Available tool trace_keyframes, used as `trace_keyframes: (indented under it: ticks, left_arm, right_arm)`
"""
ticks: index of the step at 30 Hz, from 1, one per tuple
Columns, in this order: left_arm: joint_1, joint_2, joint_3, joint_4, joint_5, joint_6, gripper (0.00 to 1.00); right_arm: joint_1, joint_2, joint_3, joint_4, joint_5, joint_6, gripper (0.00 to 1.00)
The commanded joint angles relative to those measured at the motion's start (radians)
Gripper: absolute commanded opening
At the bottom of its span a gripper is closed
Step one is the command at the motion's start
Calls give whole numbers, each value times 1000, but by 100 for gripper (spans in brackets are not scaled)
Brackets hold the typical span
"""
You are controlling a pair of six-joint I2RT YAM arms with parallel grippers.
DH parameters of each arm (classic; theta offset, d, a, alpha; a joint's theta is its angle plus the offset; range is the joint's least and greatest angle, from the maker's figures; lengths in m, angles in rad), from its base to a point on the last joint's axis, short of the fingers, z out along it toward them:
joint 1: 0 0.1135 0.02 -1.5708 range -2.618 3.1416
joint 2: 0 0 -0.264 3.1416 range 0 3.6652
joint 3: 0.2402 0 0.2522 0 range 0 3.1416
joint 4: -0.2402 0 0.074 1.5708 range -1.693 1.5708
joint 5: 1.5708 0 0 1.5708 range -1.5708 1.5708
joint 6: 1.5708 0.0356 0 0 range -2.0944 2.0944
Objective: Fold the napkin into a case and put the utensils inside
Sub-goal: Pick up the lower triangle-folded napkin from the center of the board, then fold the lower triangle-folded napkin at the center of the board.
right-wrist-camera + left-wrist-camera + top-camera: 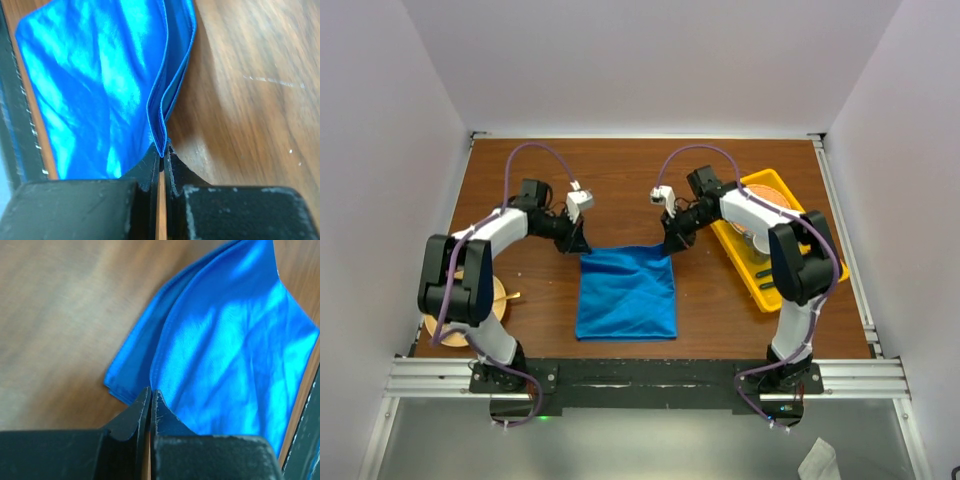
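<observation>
Blue napkin (626, 293), folded square amid open tabletop (710, 325), has its far corners pinched in the left and right jaws.

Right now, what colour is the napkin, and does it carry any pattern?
The napkin is plain bright blue, with no pattern; it shows best in the right wrist view.

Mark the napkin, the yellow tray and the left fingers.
napkin (625, 295): top view, cloth's middle.
yellow tray (765, 297): top view, near corner rim.
left fingers (134, 416): left wrist view, left fingertip.

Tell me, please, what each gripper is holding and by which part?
The napkin: left gripper pinches its far left corner, right gripper its far right corner.
</observation>
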Motion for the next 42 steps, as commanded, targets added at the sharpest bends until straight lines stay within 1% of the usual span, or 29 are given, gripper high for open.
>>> trace_keyframes:
  ticks: [1, 2, 6, 12, 14, 16, 19, 20, 22, 25, 29, 33, 35, 38, 42]
  left_arm:
    - [-26, -122, -89, -23, 15, 179, 0]
    - [-36, -156, -102, -26, 9, 197, 0]
    - [-79, -231, -181, -35, -21, 274, 1]
    - [-115, -332, -285, -50, -59, 397, 3]
    - [-118, -384, -314, -38, -74, 434, 14]
    - [-119, -412, -349, -39, -87, 464, 20]
    - [-119, -443, -372, -53, -114, 474, 35]
    - [-118, -455, -374, -50, -129, 460, 37]
    - [-92, -467, -374, -26, -139, 388, 39]
    - [-26, -484, -366, 12, -84, 313, 41]
    - [-1, -533, -385, 49, -87, 283, 44]
    - [0, -561, -403, 30, -85, 328, 46]
    - [-1, -572, -412, 13, -85, 360, 46]
    - [-18, -573, -411, -33, -85, 411, 47]
    - [-66, -560, -414, -78, -116, 440, 45]
  right_arm:
    - [41, -124, -92, 80, 32, -192, 0]
    - [58, -139, -111, 85, 36, -244, 0]
    - [105, -246, -206, 125, 50, -363, 0]
    - [164, -329, -344, 163, 68, -554, 0]
    - [188, -371, -379, 183, 75, -629, 0]
    - [217, -410, -428, 195, 76, -716, 0]
    - [250, -449, -494, 211, 87, -799, 0]
    - [271, -470, -509, 215, 91, -853, 0]
    - [288, -493, -554, 212, 96, -925, 0]
    - [323, -538, -615, 222, 98, -1063, 0]
    - [356, -570, -661, 228, 99, -1157, 0]
    - [389, -592, -689, 218, 101, -1215, 0]
    - [406, -609, -706, 203, 104, -1273, 0]
    - [428, -603, -729, 223, 124, -1270, 0]
    - [446, -550, -723, 235, 162, -1257, 0]
